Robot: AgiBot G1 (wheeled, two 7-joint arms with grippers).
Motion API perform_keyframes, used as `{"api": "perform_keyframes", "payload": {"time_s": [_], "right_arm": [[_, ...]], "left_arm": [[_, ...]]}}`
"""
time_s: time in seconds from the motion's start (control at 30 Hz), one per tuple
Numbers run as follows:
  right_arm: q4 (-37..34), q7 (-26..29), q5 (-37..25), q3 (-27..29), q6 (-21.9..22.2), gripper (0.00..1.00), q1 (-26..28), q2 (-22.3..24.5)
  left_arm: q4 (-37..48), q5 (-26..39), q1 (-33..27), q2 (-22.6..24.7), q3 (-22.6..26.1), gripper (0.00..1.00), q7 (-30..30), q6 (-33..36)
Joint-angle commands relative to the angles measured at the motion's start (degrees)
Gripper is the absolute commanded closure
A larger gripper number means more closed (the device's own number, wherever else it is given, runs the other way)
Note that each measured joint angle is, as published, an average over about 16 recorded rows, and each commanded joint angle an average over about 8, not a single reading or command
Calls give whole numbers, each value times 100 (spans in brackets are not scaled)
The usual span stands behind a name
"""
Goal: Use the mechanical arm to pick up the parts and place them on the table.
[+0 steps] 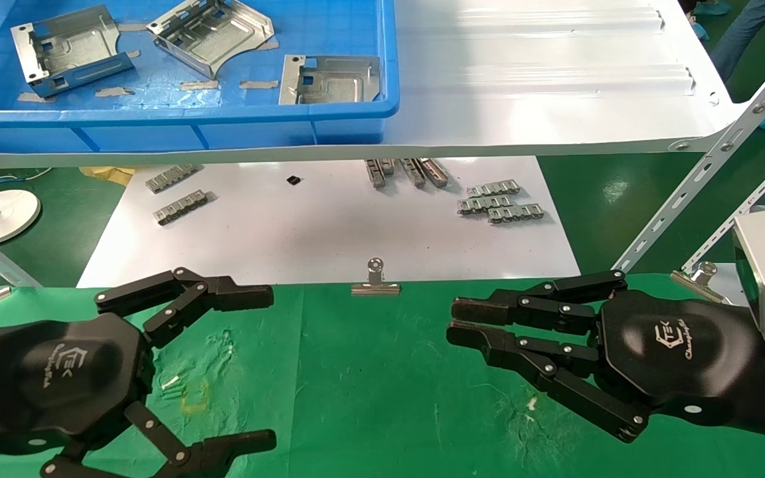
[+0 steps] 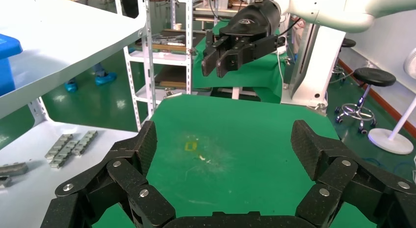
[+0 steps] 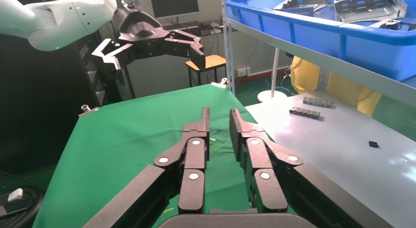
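Three silver sheet-metal parts [image 1: 70,50] [image 1: 213,33] [image 1: 333,79] lie in a blue tray [image 1: 176,114] on the shelf, also seen as parts [image 3: 363,5] in the right wrist view. Both black grippers hover over the green-clothed table [image 1: 369,372], well short of the tray. My left gripper [image 1: 268,367] [image 2: 226,147] is open wide with only cloth between its fingers. My right gripper [image 1: 454,323] [image 3: 220,115] points toward it, its fingers nearly together with a narrow gap, holding nothing.
The tray rests on a glossy white shelf [image 1: 555,79] overhanging a white sheet [image 1: 329,226] with ridged metal strips [image 1: 499,202]. A binder clip [image 1: 375,282] stands at the cloth's far edge, another clip [image 1: 698,275] at the right. A slotted shelf brace [image 1: 708,159] slants down on the right.
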Motion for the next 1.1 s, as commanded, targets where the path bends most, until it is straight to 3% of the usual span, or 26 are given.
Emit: {"api": "perform_keyframes", "payload": {"time_s": [0.03,1.1], "right_arm": [[0,0,0,0,0,100,0,0],[0,0,0,0,0,100,0,0]], "left_arm": [[0,0,0,0,0,0,0,0],[0,0,0,0,0,0,0,0]]}}
